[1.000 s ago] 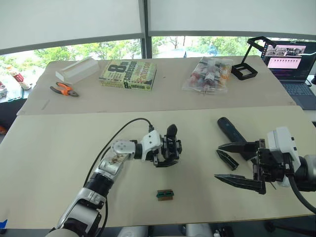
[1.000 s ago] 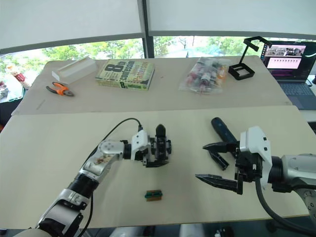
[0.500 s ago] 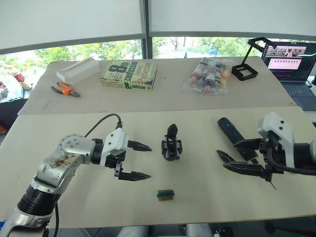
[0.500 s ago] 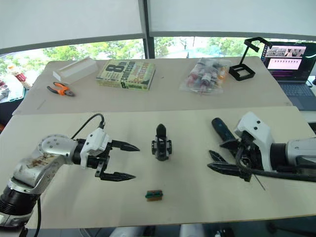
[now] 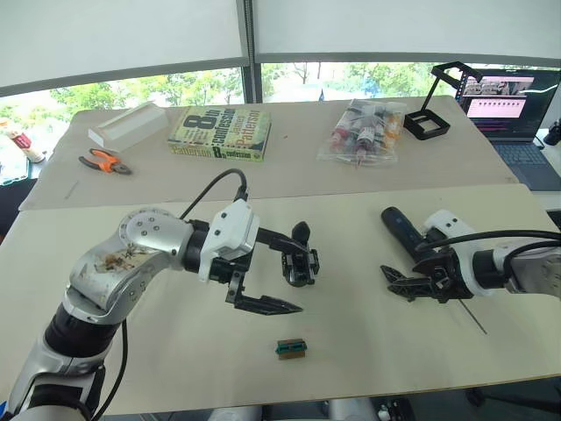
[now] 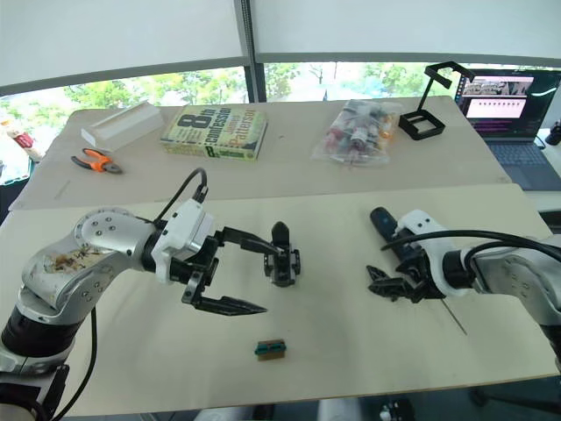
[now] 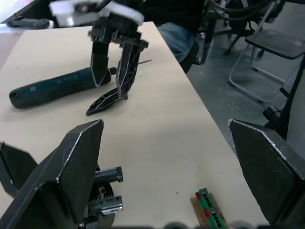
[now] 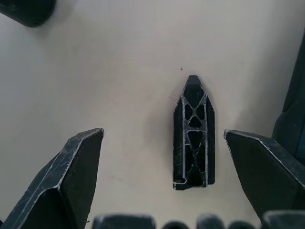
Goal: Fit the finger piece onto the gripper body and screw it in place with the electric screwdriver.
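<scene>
Green-brown block [image 5: 292, 348] lies near gripper body [image 5: 301, 260], seemingly apart.

Head stereo overhead; wrist cameras close-in.

Both arms are silver-grey metal with white wrist housings and black cables. The left claw [image 5: 279, 274] and right claw [image 5: 412, 282] each carry two black pointed fingers.

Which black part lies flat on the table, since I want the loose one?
The finger piece, lying flat between the open right gripper fingers. The gripper body stands upright by the left gripper.
</scene>
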Controlling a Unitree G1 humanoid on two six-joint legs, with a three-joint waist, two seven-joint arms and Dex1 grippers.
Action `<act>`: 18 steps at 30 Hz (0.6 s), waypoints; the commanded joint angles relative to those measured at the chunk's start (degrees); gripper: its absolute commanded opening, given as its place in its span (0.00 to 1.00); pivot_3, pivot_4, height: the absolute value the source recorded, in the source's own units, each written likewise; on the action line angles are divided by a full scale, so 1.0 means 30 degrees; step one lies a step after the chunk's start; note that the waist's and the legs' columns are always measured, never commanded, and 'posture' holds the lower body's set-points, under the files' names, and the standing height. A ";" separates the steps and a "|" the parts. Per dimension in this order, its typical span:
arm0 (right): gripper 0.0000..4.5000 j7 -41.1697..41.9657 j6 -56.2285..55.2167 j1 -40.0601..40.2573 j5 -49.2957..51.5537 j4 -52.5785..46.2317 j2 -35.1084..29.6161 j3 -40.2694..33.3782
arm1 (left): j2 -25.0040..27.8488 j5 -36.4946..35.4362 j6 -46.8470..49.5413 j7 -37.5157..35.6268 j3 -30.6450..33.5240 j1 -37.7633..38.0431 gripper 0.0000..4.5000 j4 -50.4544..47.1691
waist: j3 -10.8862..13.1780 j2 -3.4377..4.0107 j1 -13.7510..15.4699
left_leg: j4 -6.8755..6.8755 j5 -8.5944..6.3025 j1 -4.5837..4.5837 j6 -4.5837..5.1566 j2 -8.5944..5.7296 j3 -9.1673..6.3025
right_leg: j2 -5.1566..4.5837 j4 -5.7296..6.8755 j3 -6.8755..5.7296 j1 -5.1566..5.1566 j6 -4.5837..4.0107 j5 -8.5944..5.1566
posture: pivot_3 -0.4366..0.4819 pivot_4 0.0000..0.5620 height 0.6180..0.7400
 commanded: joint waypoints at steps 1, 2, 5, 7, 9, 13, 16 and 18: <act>1.00 0.1488 -0.0536 -0.1098 -0.1732 0.0692 -0.0829 0.1908 | -0.0140 0.0300 -0.0474 -0.0043 -0.0065 -0.0455 0.99 0.0055 | 0.0001 0.0000 -0.0021 | -0.0004 0.0000 -0.0001 0.0000 0.0001 0.0001 | 0.0002 -0.0003 0.0000 -0.0002 0.0000 0.0000 | 0.48 0.27 0.98; 1.00 0.1888 -0.0738 -0.1184 -0.2064 0.0751 -0.1035 0.2262 | -0.0187 0.0246 -0.0419 0.0057 -0.0057 -0.0442 0.99 -0.0005 | 0.0001 0.0000 -0.0028 | -0.0012 0.0000 0.0000 0.0000 0.0005 0.0001 | 0.0004 -0.0009 -0.0002 -0.0002 0.0001 0.0000 | 0.48 0.27 0.98; 1.00 0.2382 -0.0817 -0.1650 -0.3069 0.1444 -0.0981 0.3085 | -0.0330 0.0138 -0.0277 0.0397 -0.0086 -0.0306 0.99 -0.0402 | 0.0000 0.0000 -0.0063 | -0.0028 0.0000 -0.0002 0.0000 0.0007 0.0002 | 0.0013 -0.0051 -0.0003 -0.0007 0.0003 0.0002 | 0.48 0.27 0.98; 1.00 0.2785 -0.0990 -0.1857 -0.3573 0.1646 -0.0865 0.3427 | -0.0411 0.0049 -0.0184 0.0583 -0.0065 -0.0261 0.99 -0.0590 | 0.0000 0.0001 -0.0087 | -0.0051 0.0001 -0.0003 0.0001 0.0008 0.0002 | 0.0016 -0.0097 -0.0004 -0.0007 0.0008 0.0015 | 0.48 0.27 0.98; 1.00 0.3107 -0.0873 -0.2063 -0.3906 0.1786 -0.0709 0.3781 | -0.0486 -0.0018 -0.0115 0.0742 -0.0054 -0.0211 0.99 -0.0745 | 0.0000 0.0000 -0.0141 | -0.0072 0.0001 -0.0002 0.0000 0.0016 0.0005 | 0.0024 -0.0121 -0.0006 -0.0006 0.0009 0.0019 | 0.48 0.27 0.98; 0.88 0.3668 -0.0756 -0.2152 -0.4432 0.1888 -0.0462 0.4282 | -0.0663 0.0051 -0.0178 0.0973 -0.0119 -0.0237 1.00 -0.0805 | 0.0000 0.0000 -0.0159 | -0.0098 0.0001 0.0000 -0.0002 0.0026 0.0005 | 0.0031 -0.0140 -0.0010 -0.0006 0.0009 0.0019 | 0.48 0.27 0.98; 0.67 0.3915 -0.0678 -0.2104 -0.4632 0.1593 -0.0181 0.4363 | -0.0757 0.0102 -0.0229 0.1054 -0.0108 -0.0333 1.00 -0.0699 | 0.0000 0.0001 -0.0158 | -0.0098 0.0001 0.0001 -0.0003 0.0027 0.0004 | 0.0031 -0.0138 -0.0009 -0.0006 0.0008 0.0020 | 0.48 0.27 0.98; 0.52 0.3963 -0.0654 -0.2093 -0.4720 0.1414 0.0047 0.4284 | -0.0778 0.0159 -0.0286 0.1059 -0.0102 -0.0396 1.00 -0.0603 | -0.0001 0.0000 -0.0158 | -0.0098 0.0001 0.0005 -0.0005 0.0040 0.0005 | 0.0045 -0.0138 -0.0011 -0.0004 0.0006 0.0021 | 0.48 0.27 0.98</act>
